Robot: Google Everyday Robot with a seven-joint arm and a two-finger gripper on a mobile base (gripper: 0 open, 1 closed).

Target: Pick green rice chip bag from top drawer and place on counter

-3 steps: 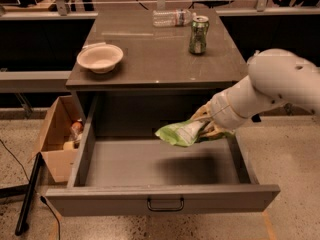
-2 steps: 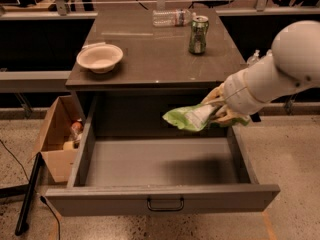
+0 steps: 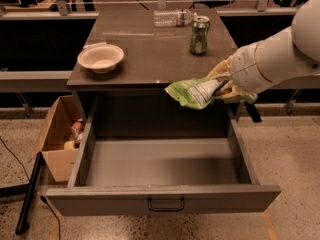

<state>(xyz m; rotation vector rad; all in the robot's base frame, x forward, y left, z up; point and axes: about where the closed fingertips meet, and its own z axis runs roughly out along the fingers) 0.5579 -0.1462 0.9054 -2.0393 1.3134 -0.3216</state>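
Observation:
The green rice chip bag (image 3: 192, 92), crumpled light green with a white panel, hangs in the air at the counter's front edge, above the open top drawer (image 3: 160, 161). My gripper (image 3: 223, 85) is shut on the bag's right end, coming in from the right on a white arm. The drawer is pulled fully out and its inside is bare. The counter (image 3: 150, 59) is the grey-brown top behind the bag.
On the counter stand a beige bowl (image 3: 100, 57) at the left, a green-and-silver can (image 3: 199, 34) at the back right and a lying plastic bottle (image 3: 172, 17) at the back. A brown cardboard box (image 3: 57, 134) sits on the floor left of the drawer.
My gripper has lifted the bag up out of the drawer to the height of the counter's front edge.

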